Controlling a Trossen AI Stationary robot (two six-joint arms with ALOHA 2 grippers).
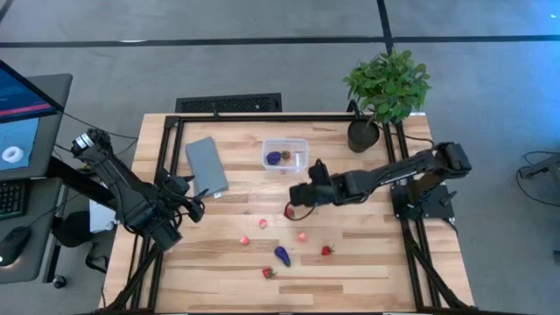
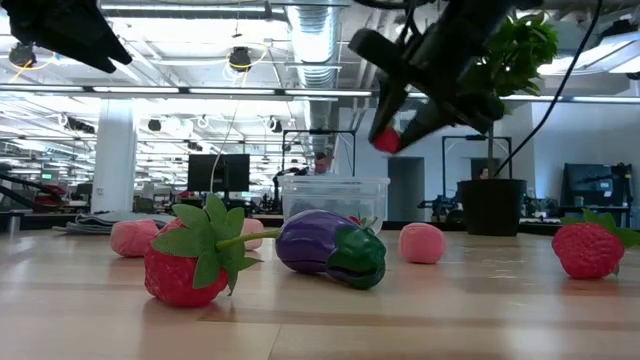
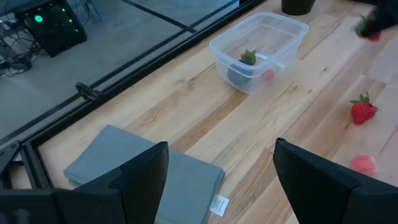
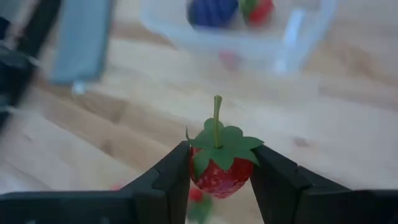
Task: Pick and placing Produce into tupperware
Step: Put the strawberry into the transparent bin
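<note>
Right pincer [image 4: 219,171] clamped on a strawberry [image 4: 220,163]; left pincer [image 3: 221,180] apart; no legible writing.

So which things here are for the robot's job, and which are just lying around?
For the job: the strawberry held in the right gripper, the clear tub, loose strawberries, pink pieces, the eggplant.

Just lying around: grey cloth, potted plant.

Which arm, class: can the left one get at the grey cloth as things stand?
Probably yes. The left gripper hangs open high up near the cloth, with nothing between them; the right gripper is busy holding a strawberry.
</note>
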